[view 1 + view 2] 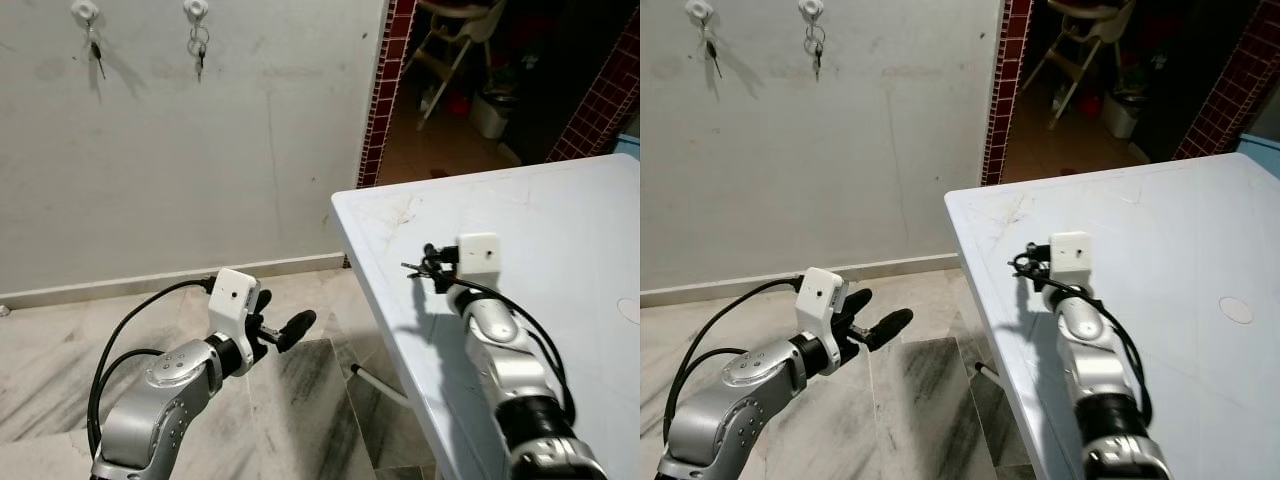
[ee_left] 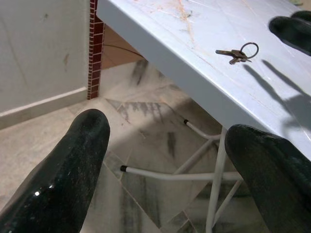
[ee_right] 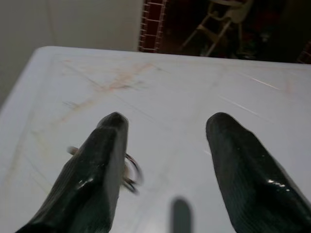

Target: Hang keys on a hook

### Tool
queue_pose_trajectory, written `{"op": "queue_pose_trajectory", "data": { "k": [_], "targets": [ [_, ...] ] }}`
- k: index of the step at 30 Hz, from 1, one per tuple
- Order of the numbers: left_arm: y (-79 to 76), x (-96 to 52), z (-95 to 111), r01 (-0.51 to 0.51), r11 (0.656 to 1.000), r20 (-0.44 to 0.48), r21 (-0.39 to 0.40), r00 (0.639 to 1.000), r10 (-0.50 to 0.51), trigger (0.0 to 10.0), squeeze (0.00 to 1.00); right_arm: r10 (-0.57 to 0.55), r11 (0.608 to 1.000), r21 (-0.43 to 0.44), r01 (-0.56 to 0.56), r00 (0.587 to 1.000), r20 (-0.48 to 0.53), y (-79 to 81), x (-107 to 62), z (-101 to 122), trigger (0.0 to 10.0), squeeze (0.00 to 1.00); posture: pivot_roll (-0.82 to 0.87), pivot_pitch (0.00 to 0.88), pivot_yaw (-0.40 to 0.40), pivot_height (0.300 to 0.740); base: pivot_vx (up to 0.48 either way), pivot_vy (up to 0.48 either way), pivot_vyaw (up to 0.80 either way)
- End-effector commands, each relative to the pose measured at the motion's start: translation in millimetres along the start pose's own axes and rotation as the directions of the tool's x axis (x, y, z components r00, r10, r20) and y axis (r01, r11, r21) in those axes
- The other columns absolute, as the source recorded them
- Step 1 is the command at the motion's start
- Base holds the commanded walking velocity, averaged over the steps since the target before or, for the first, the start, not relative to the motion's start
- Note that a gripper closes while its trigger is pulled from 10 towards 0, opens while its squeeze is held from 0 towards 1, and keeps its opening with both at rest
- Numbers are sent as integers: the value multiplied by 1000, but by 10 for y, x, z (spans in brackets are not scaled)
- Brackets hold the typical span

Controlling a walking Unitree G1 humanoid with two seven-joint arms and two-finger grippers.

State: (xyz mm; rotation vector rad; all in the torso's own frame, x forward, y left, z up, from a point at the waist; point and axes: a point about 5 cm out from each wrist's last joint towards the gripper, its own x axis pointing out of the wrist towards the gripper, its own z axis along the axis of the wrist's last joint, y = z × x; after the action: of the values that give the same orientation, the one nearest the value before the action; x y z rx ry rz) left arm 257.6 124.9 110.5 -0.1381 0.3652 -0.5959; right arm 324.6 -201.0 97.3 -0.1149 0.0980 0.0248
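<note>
The right end effector [image 1: 425,266] stood over the white tabletop [image 1: 560,230] near its back-left corner, fingers spread wide and holding nothing, with the keys [image 2: 239,52] lying flat on the surface just beside one finger [image 3: 97,170]. The left end effector [image 1: 285,325] hung over the marble floor [image 1: 290,420] beside the tabletop, also wide and empty. Two wall hooks [image 1: 195,10] each carried a set of keys.

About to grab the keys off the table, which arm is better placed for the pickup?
Right. The right gripper hovers open just above the keys near the table edge. The left gripper is open too, but it hangs over the floor, beside the table.
</note>
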Motion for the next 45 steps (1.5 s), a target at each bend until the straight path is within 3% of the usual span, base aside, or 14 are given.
{"op": "queue_pose_trajectory", "data": {
  "k": [1,2,3,7,12,17,23,30,37,44,45],
  "targets": [
    [-1,16,59,12,1000,9,14,1000,-12,10000,0,15,1000,17,-15,1000,21,-56,-39,65,10000,78,148,0,-51,740,0,0,0],
    [-1,16,59,12,1000,9,14,1000,-12,10000,0,15,1000,17,-15,1000,21,-56,-39,65,10000,78,148,0,-51,740,0,0,0],
    [4,24,67,14,1000,10,16,1000,-14,10000,0,36,999,19,-36,999,16,-91,-71,52,10000,0,148,0,-51,740,0,0,0],
    [10,50,89,20,1000,13,20,1000,-20,10000,0,88,996,30,-89,996,27,-112,-104,85,10000,0,140,0,-43,740,0,0,0],
    [-16,69,136,42,999,25,16,999,-43,10000,0,202,979,33,-203,979,32,-29,-94,100,10000,0,140,0,-40,740,0,0,0],
    [-38,40,132,65,997,9,28,998,-66,10000,0,269,963,-26,-269,963,6,41,-48,89,10000,0,151,0,-43,740,0,0,0],
    [-104,33,93,104,994,-14,42,995,-104,10000,0,188,964,-174,-199,979,-76,-59,67,49,10000,0,155,0,-44,740,0,0,0],
    [-140,40,87,125,991,-21,44,992,-124,10000,0,165,968,-176,-178,983,-85,-17,108,46,10000,0,155,0,-43,740,0,0,0],
    [-136,29,91,133,990,-25,46,991,-132,10000,0,270,947,-148,-287,955,-122,71,95,-41,10000,0,158,0,-43,740,0,0,0],
    [-162,43,95,141,989,-23,46,990,-140,10000,0,222,953,-176,-246,964,-147,-16,126,-58,9961,0,156,0,-41,740,0,0,0],
    [-165,45,99,143,989,-22,45,990,-142,10000,0,203,954,-188,-232,966,-161,-39,137,-69,7725,0,157,0,-40,740,0,0,0]
  ]
}}
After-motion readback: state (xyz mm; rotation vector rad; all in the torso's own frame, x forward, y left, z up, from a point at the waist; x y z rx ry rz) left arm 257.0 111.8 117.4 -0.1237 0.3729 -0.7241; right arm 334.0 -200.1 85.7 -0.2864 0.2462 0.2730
